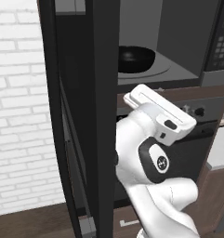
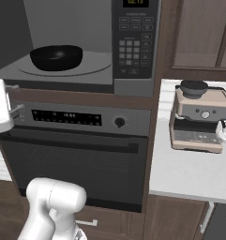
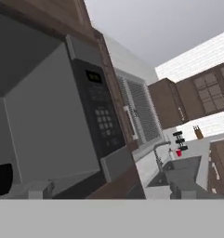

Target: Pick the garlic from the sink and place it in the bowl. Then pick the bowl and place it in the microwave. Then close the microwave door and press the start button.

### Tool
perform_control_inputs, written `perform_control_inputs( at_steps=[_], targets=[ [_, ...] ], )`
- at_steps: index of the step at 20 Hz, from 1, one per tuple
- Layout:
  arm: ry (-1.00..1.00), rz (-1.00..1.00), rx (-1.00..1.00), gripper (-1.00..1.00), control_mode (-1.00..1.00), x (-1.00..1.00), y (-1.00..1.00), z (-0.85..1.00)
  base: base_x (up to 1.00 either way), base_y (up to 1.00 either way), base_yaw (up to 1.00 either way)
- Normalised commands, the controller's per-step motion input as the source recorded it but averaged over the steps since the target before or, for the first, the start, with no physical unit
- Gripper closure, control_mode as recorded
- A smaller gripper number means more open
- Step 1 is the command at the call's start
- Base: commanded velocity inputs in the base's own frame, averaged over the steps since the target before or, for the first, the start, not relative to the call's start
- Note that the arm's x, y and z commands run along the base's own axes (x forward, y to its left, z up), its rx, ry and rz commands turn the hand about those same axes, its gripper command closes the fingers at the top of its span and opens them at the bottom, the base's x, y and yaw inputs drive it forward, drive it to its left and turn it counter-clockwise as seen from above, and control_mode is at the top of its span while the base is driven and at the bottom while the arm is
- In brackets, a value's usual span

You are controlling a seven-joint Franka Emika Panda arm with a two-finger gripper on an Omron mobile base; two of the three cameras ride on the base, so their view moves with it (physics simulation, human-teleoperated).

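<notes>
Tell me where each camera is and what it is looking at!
Left base view: behind the arm on its left, looking past the open microwave door at the bowl in the microwave.
Right base view: behind on the right, facing the microwave, the oven and a coffee machine; the arm's base joint shows low.
Hand view: on the tilted hand, looking at the microwave keypad and, far off, the sink.
Shared: microwave and bowl.

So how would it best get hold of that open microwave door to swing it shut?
Judging from here, push rather than pinch: the microwave door stands swung wide, edge-on, a tall flat panel with a long curved handle showing. Come from its outer face, near the free edge far from the hinge, and press it toward the bowl inside.
</notes>
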Motion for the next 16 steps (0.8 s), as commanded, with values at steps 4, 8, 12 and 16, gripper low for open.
perform_control_inputs(
  at_steps=[4, 8, 12, 16],
  targets=[
    [-0.23, -0.15, -0.27, -1.0, -1.0, -0.07, 0.0, -0.23, 0.0, 0.0, 0.0],
    [-0.25, -0.12, -0.29, -1.0, -1.0, -0.19, 0.01, -0.23, 0.0, 0.0, 0.0],
    [-0.2, -0.07, -0.27, -1.0, -1.0, -0.11, 0.02, -0.32, 0.0, 0.0, 0.0],
    [-0.16, 0.0, -0.2, -1.0, -1.0, -0.01, 0.36, -0.46, 0.0, 0.0, 0.0]
  ],
)
